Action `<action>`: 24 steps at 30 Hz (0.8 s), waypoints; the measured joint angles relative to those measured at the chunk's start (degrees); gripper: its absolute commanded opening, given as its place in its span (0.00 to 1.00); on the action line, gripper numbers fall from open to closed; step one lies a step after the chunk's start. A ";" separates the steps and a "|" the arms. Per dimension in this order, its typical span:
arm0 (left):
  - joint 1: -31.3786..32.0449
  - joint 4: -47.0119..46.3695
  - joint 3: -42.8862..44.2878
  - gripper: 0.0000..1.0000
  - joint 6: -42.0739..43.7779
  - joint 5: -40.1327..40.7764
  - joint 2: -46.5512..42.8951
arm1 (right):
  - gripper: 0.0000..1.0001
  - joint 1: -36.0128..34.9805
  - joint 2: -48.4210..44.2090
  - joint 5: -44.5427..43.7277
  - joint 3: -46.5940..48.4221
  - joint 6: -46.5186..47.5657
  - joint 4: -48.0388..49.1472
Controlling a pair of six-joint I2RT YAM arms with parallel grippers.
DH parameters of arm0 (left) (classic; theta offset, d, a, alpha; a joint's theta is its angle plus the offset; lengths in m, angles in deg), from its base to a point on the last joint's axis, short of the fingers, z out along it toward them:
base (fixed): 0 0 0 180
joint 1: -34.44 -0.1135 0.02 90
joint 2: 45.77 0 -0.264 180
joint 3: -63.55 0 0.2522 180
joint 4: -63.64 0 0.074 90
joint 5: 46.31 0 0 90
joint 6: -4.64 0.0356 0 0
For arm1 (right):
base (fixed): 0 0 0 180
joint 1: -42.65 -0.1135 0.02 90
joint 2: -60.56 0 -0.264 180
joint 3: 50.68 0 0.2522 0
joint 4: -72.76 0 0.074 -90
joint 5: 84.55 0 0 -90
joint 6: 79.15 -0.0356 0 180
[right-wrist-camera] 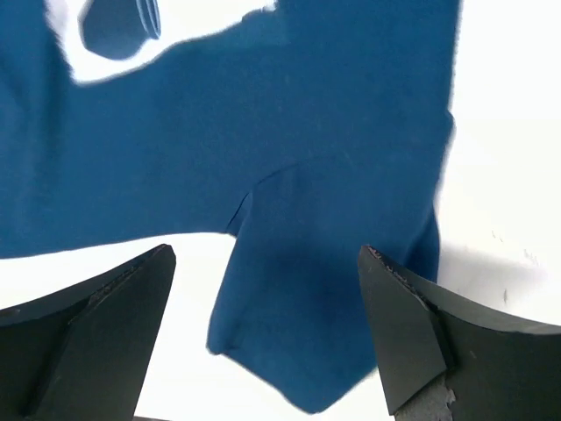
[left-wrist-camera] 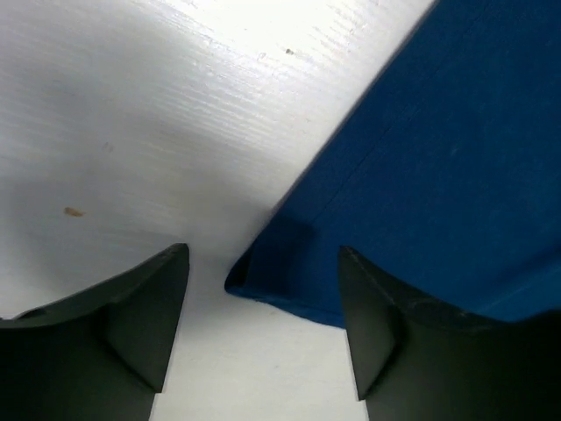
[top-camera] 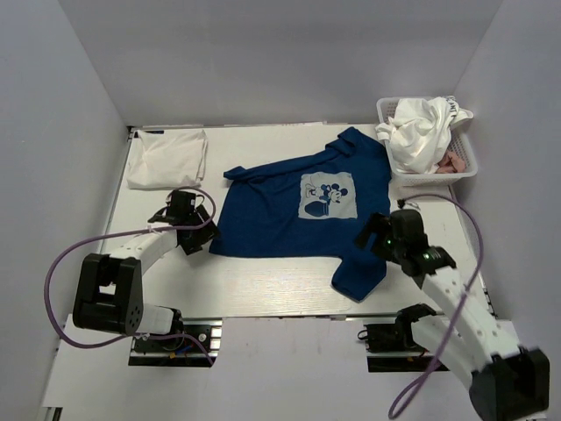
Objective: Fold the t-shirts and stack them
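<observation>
The navy blue t-shirt [top-camera: 289, 219] lies spread flat on the table, white cartoon print [top-camera: 329, 195] up. My left gripper [top-camera: 195, 230] is open, low over the table at the shirt's bottom left corner [left-wrist-camera: 263, 272], which lies between its fingers. My right gripper [top-camera: 379, 235] is open above the shirt's near right sleeve [right-wrist-camera: 307, 324], holding nothing. A folded white t-shirt [top-camera: 166, 158] lies at the far left. More white t-shirts [top-camera: 421, 132] are heaped in the basket, a pink one [top-camera: 452, 162] under them.
The white mesh basket [top-camera: 465, 167] stands at the far right corner. Grey walls close in the table on three sides. The bare white table top [top-camera: 263, 281] runs along the near edge in front of the navy shirt.
</observation>
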 measured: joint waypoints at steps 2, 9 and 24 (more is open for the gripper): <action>-0.02 -2.34 -1.40 0.55 -0.33 -1.05 0.15 | 0.90 0.00 -6.19 -1.05 -1.07 -2.84 -2.99; -0.09 -11.02 -5.97 0.00 -1.03 -7.17 0.92 | 0.90 0.02 -13.11 -3.98 -1.66 -9.42 -14.73; -0.07 -9.25 -6.29 0.00 -0.55 -7.93 -13.09 | 0.12 0.00 -2.89 0.63 -10.93 -12.17 -7.21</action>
